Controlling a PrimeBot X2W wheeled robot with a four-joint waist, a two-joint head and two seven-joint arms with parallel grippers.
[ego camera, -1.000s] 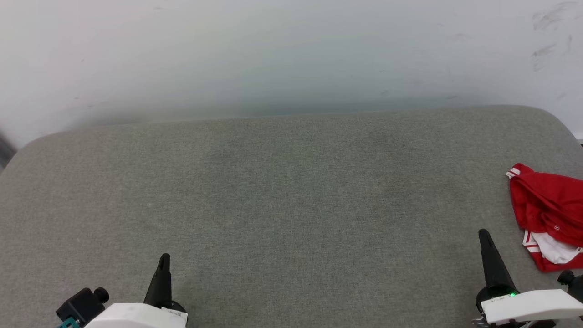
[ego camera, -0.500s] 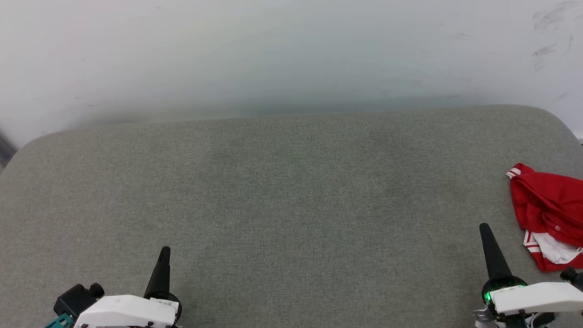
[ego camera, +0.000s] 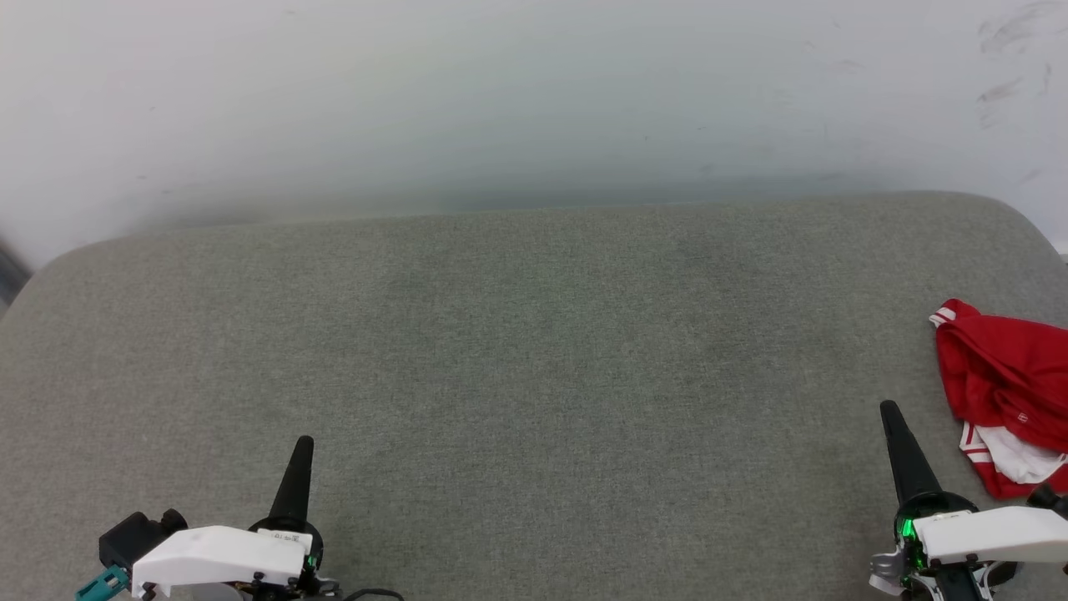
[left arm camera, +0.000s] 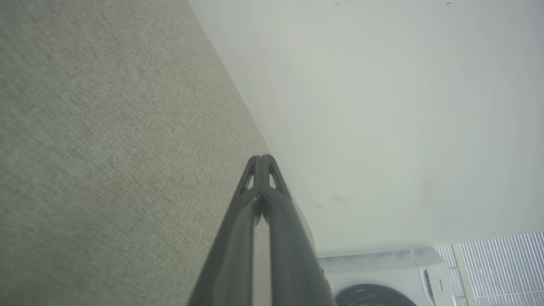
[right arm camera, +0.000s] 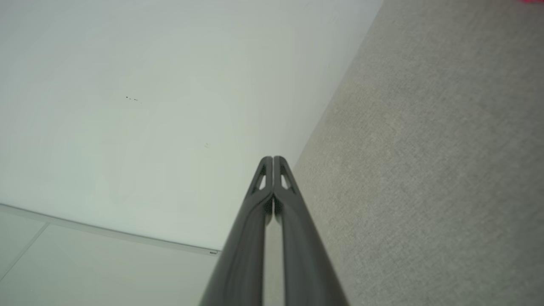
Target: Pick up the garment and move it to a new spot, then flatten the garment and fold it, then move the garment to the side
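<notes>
The garment lies crumpled just right of the right gripper, far from the left gripper, both jaws pressed together.

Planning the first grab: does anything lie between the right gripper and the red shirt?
Nothing visible does. The garment lies crumpled just to the right of the right gripper, slightly farther ahead, with bare grey fabric surface between them.
</notes>
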